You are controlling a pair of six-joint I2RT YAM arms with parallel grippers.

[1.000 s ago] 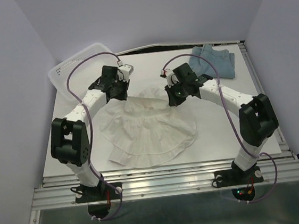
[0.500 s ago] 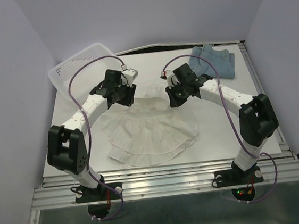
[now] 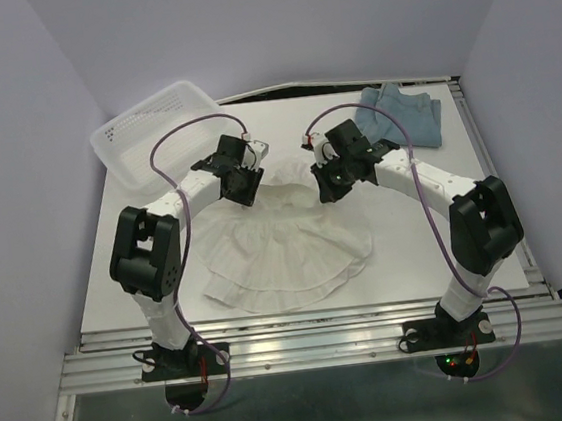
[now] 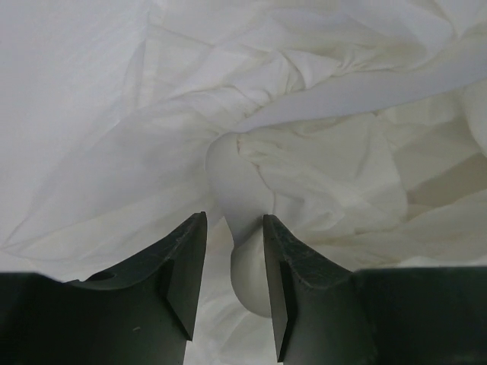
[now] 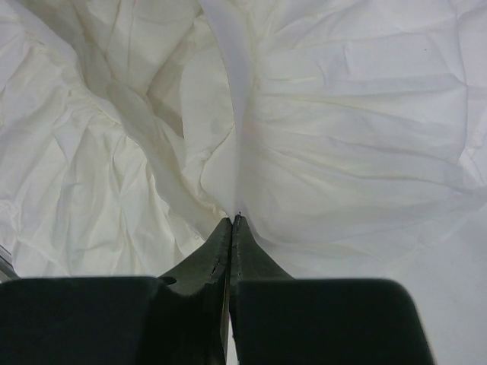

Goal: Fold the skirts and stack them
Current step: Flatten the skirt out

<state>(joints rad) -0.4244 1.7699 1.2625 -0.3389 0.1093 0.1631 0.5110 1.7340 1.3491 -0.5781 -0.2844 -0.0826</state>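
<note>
Shows a white skirt (image 3: 286,255), thin and crinkly, with rows of ruffles, spread out flat in the middle of the table (image 3: 407,258). Looks like a fan: narrow top at 12 o'clock, wide round hem at 6 o'clock, so runs long from 12 to 6. Shows a blue-grey skirt (image 3: 403,112) too, plain and soft, lying at 1 o'clock in the far corner, well apart from the white one; pointing way not clear. At 11 o'clock, a white basket (image 3: 147,134) full of little holes. At the white skirt's top, the left claw (image 4: 232,220), loose, fingers apart with a bump of white cloth between them. Near it, toward 3 o'clock, the right claw (image 5: 232,219), clenched tight on a pinch of the white skirt.
</note>
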